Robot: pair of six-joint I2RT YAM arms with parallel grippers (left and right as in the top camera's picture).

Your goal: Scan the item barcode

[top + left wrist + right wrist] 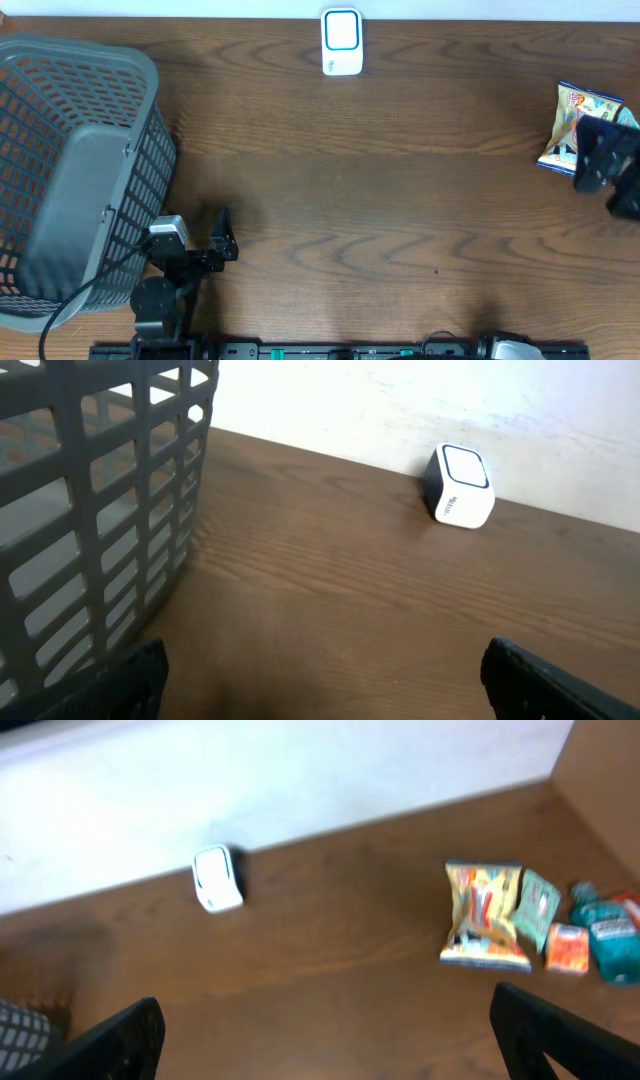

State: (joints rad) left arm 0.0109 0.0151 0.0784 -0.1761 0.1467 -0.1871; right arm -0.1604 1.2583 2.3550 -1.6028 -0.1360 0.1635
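Overhead: right gripper (608, 175) overlaps lower right part of snack bag (572, 112); things beyond it lost at frame edge. Right wrist view blurred, so we cannot read print on bag. Beside bag there we see green packet (537, 908), orange box (567, 948) and teal bottle (610, 935), cut by edge. Right jaws spread wide, empty. Bag lies flat on table (400, 200), ahead and right of fingers, clear of both. Left gripper (225, 235) likewise wide open, empty, just beside basket (60, 60). Scanner (342, 42) at far table edge, well apart from bag.
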